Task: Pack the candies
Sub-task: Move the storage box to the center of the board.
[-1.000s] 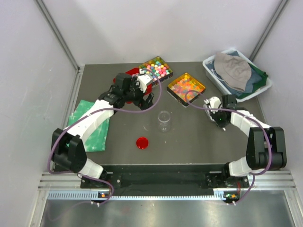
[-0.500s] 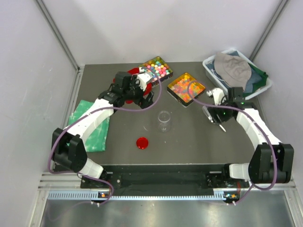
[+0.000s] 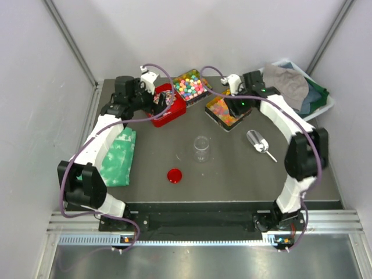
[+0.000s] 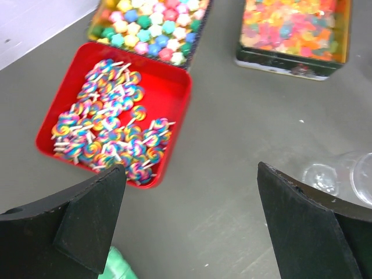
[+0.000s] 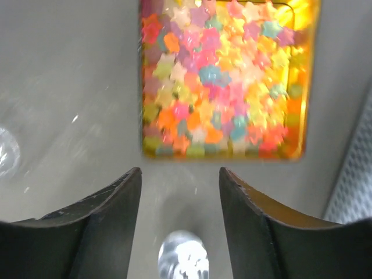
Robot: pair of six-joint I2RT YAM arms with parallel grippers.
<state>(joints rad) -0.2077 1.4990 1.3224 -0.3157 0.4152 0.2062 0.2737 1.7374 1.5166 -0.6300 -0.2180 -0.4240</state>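
Right gripper, jaws apart, is hovering empty by the candies.
Scoop is lying dropped behind it, stalling packing.

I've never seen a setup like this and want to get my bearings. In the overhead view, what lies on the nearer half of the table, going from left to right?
green cloth → red disc → clear cup → metal scoop

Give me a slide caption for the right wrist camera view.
Open jaws face a gold tin of glossy star-shaped candies, blurred metal scoop between them.
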